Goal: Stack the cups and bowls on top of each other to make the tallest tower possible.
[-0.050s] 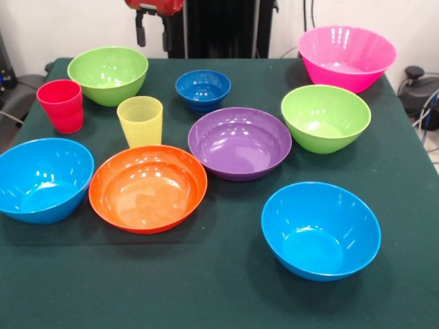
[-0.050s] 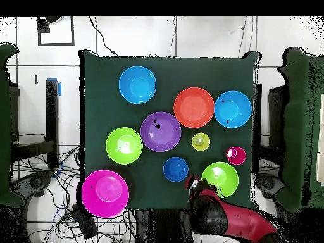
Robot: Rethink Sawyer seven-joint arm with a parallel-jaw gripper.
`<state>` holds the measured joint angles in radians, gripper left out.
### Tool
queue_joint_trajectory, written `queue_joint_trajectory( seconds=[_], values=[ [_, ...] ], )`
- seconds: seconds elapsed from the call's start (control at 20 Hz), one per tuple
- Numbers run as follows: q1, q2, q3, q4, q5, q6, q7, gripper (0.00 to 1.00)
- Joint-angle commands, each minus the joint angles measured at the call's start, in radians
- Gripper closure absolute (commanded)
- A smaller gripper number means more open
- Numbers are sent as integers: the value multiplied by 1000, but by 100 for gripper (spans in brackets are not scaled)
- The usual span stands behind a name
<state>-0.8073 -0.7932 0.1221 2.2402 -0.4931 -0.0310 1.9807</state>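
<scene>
Nothing stacked yet; all ten pieces sit apart on the green table (image 1: 219, 295). Start your base with the big pink bowl (image 1: 346, 56), upper right of the front view. Then the light blue bowls (image 1: 320, 229), purple bowl (image 1: 239, 142) mid-frame, dark blue bowl (image 1: 203, 89). Save the yellow cup (image 1: 140, 120) and red cup (image 1: 62, 104), left, for last. Gripper (image 1: 152, 31) hangs top centre, fingers parted, holding nothing. Grip rims, not walls.
</scene>
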Motion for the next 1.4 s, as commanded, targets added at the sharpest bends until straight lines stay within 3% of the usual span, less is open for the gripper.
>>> queue_joint_trajectory(
  seconds=[0.05,0.75,1.2,1.4],
  values=[
    [12,21,79,8,-55,92,9,0],
    [39,77,11,-38,-109,70,14,0],
    [76,86,-74,-44,-79,77,60,0],
    [64,103,-96,-44,-69,63,74,0]
  ],
)
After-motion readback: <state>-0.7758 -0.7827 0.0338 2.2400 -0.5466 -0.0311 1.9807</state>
